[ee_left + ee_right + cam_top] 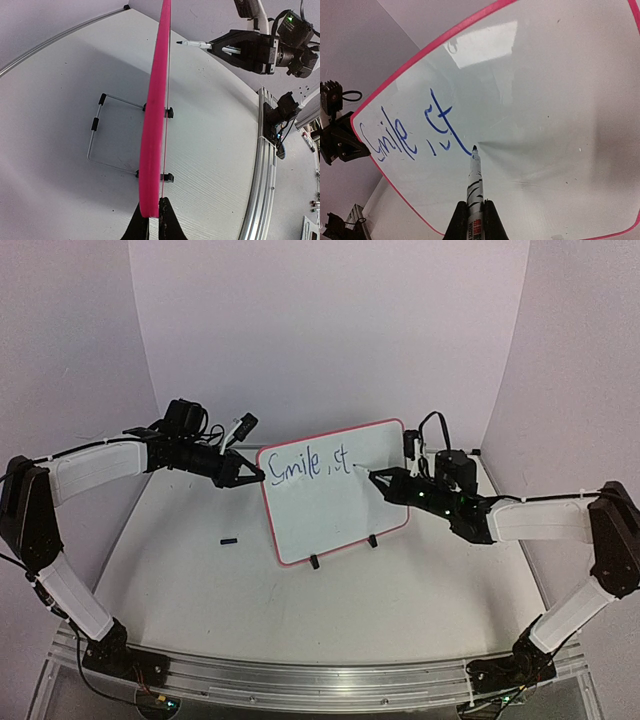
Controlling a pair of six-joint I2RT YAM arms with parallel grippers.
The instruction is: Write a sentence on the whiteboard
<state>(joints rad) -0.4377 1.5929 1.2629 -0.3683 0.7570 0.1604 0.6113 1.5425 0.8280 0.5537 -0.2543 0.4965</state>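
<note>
The whiteboard (335, 510) stands upright at mid table, its red-pink frame seen edge-on in the left wrist view (156, 110). Blue lettering, the sentence (312, 466), reads "Smile, st" along the top left (415, 132). My left gripper (255, 477) is shut on the board's left edge (152, 212). From the right, my right gripper (380, 479) is shut on a white marker (475, 185). The marker's tip (474, 148) is just off the board by the tail of the "t".
A small black cap (229, 539) lies on the table left of the board. Two black clip feet (314, 562) hold the board's lower edge, with a wire stand (100, 130) behind it. An aluminium rail (300, 680) runs along the near edge.
</note>
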